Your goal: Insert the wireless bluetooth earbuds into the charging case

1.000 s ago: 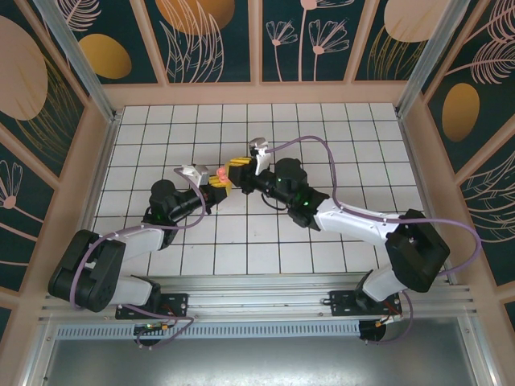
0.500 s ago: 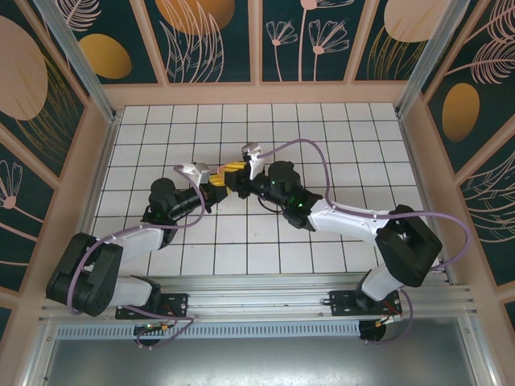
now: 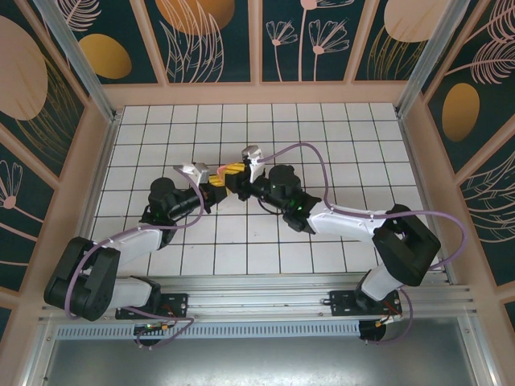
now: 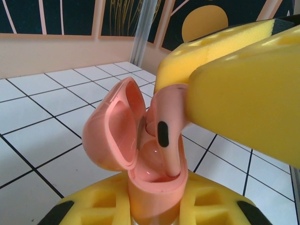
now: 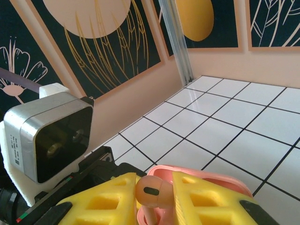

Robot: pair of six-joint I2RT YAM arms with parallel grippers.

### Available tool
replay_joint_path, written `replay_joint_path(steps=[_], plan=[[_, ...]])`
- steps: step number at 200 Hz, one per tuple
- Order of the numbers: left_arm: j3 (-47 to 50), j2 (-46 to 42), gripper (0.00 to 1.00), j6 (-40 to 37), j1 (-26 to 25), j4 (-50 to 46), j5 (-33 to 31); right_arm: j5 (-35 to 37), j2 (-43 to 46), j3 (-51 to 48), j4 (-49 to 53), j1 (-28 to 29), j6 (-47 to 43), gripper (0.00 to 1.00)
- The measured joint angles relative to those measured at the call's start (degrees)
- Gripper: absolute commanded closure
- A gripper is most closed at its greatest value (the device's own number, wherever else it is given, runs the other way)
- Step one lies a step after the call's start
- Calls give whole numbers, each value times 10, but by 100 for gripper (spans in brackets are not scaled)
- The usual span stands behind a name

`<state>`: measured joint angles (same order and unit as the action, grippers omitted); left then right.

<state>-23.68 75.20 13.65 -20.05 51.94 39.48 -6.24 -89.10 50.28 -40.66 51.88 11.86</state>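
The salmon-pink charging case point(image 4: 154, 187) stands upright with its lid point(image 4: 112, 133) swung open, and my left gripper point(image 4: 154, 208) is shut on its body between yellow foam fingers point(image 4: 91, 206). One pink earbud point(image 4: 169, 124) hangs over it with its stem tip down inside the case's opening. My right gripper point(image 5: 155, 202) is shut on that earbud point(image 5: 157, 189), above the case point(image 5: 208, 176). From above, the left gripper point(image 3: 214, 185) and the right gripper point(image 3: 234, 170) meet over the middle of the tiled floor, with the case point(image 3: 220, 172) between them.
White tiled floor point(image 3: 346, 137) with black grid lines lies all around, bounded by peach walls point(image 3: 257, 92) and metal corner posts point(image 3: 425, 56). The left arm's grey wrist camera point(image 5: 47, 136) sits close beside my right fingers. A purple cable point(image 3: 318, 161) loops over the right arm.
The right gripper has moved down a little with the earbud, staying beside the left gripper. The earbud now stands over the open case. The left arm has shifted only slightly.
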Motion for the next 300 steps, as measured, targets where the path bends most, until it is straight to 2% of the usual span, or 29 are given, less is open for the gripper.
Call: replay_joint_path(steps=[198,300], plan=[[0,-32,82,-1,2,-8,1,15,0,-2,-42,13,-11,78],[0,-57,81,-7,0,-42,8,99,13,-19,-39,50,-103,78]])
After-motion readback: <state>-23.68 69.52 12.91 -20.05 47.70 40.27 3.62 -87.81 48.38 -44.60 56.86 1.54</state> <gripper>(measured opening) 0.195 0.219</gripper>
